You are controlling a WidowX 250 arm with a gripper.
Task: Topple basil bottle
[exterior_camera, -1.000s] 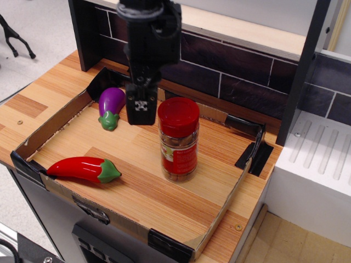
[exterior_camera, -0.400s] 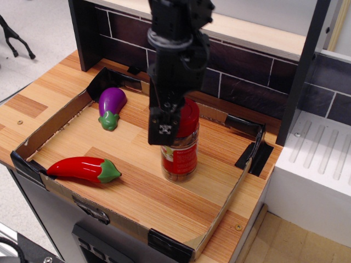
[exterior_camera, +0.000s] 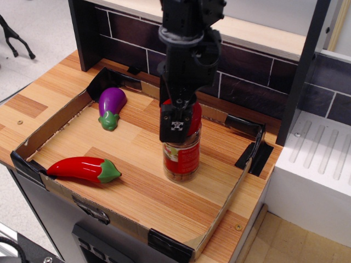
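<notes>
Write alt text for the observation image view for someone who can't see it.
A black robot arm's pincer covers the red lid of an upright basil bottle standing in a shallow wooden tray. A purple toy eggplant and red toy chili pepper lie to the left.

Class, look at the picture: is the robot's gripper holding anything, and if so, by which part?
It cannot be told. The gripper stands in front of the basil bottle at its red lid, hiding any grip; its fingers are not distinguishable.

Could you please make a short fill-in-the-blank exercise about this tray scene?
1. The spice jar stands ____ on the tray.
2. The gripper covers the jar's ____ lid.
3. The purple toy is an ____.
4. The chili pepper has a ____ stem.

Missing words: upright; red; eggplant; green
</notes>
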